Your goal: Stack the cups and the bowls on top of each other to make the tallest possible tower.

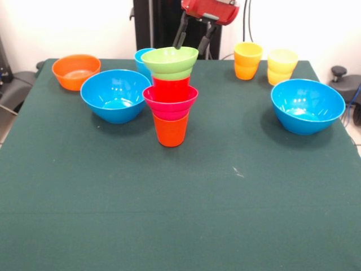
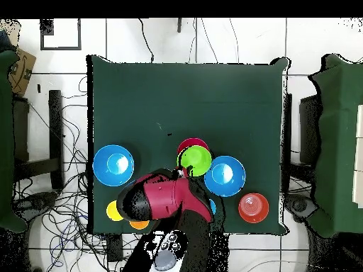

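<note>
Just below the gripper [image 1: 193,38], whose two dark fingers hang spread apart and hold nothing, stands the tower [image 1: 170,93]: an orange cup [image 1: 170,130] at the bottom, a pink-red bowl [image 1: 170,100], a red cup [image 1: 171,86], and a lime-green bowl [image 1: 170,60] on top. Beside the gripper in the front view a light blue cup [image 1: 141,58] peeks out behind the tower, with large blue bowls [image 1: 115,95] lower down on either side.

Green table [image 1: 180,226], white wall [image 1: 67,22], tiled floor [image 2: 213,39].

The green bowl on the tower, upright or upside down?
Upright: the green bowl shows its wide rim on top, its narrow base in the red cup.
</note>
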You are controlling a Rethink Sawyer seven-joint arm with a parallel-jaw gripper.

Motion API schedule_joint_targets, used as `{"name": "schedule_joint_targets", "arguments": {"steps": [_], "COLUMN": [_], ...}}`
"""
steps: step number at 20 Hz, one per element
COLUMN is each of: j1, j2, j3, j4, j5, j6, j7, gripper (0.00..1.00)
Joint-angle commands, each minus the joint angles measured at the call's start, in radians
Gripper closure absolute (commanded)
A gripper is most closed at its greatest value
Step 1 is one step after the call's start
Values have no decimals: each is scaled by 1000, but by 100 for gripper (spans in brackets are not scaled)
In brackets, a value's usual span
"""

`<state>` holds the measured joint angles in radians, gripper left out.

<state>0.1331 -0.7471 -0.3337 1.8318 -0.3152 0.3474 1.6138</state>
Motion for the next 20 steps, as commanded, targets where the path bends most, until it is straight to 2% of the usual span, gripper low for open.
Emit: {"name": "schedule_joint_targets", "arguments": {"steps": [1,11,20], "j1": [13,56,124], "j2": [10,-16,-21], "j3": [59,47,3], "j4": [-44,-46,-74], "j5": [-5,23,48], "j6": [-2,57,133], "j7": [125,145,173], "gripper": [0,0,0]}}
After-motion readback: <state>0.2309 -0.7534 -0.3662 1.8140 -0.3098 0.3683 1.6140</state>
